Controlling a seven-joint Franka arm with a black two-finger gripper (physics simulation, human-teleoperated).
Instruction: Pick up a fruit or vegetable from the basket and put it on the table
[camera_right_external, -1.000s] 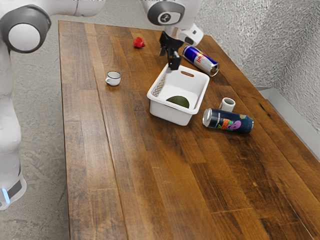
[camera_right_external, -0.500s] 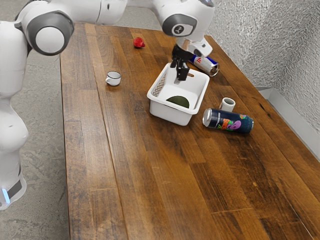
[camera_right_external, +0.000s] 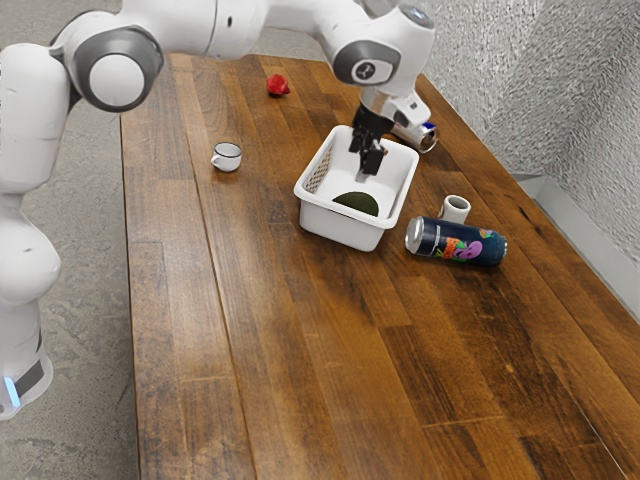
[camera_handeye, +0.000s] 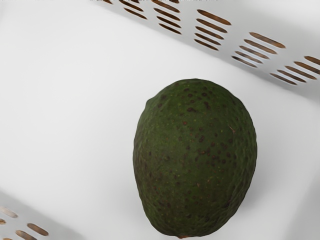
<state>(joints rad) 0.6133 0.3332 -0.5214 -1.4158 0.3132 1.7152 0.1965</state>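
Observation:
My black gripper (camera_right_external: 364, 161) is open over the far half of the white basket (camera_right_external: 340, 224), its two fingers apart with nothing between them. A dark green avocado (camera_right_external: 357, 204) lies on the basket's floor at the near end, lower than the fingertips and apart from them; the front wall hides its lower part. In the wrist view the whole speckled avocado (camera_handeye: 195, 157) rests on the white floor between slotted basket walls (camera_handeye: 240, 40). The wooden table (camera_right_external: 280, 330) carries the basket.
A dark patterned can (camera_right_external: 457, 243) and a small cup (camera_right_external: 455, 208) are on the exterior view's right of the basket. Behind my gripper lies another can (camera_right_external: 428, 137), partly hidden. A white mug (camera_right_external: 227, 157) and a red object (camera_right_external: 278, 86) stand toward the exterior view's left.
My hand has moved toward the exterior view's right and nearer its camera, from the basket's far rim to over its inside. It now covers more of the can behind. The avocado has stayed put.

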